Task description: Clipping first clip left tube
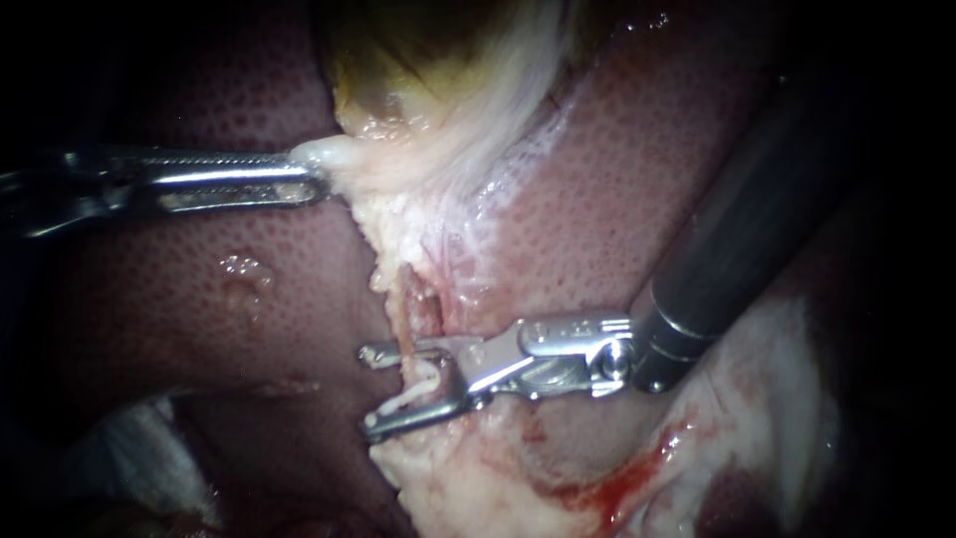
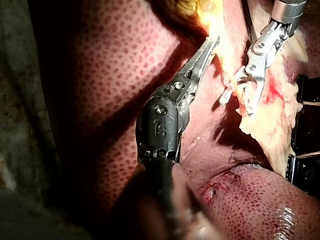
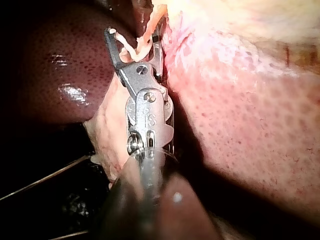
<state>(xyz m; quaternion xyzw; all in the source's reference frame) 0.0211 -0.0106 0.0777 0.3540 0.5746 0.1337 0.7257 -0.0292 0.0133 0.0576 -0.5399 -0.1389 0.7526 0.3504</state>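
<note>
my left instrument [image 1: 319,177] grips the gallbladder [image 1: 398,60] edge in closed jaws; my right instrument [image 1: 368,392] holds open jaws around the tube [image 1: 405,309].

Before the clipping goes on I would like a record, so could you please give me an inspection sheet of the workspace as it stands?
Surface: liver, wet and mottled, lying under everything.
Job's things: thin tube running down from the gallbladder; no clip seen closed on it.
Clutter: blood on pale tissue below the right instrument.
Jaws: left instrument shut on the gallbladder's pale edge; right instrument open, with the tube between its jaws.
Cables: wire-like lines beside the tissue in the right wrist view; cannot tell what they are.
Surroundings: dark; nothing seen.
</note>
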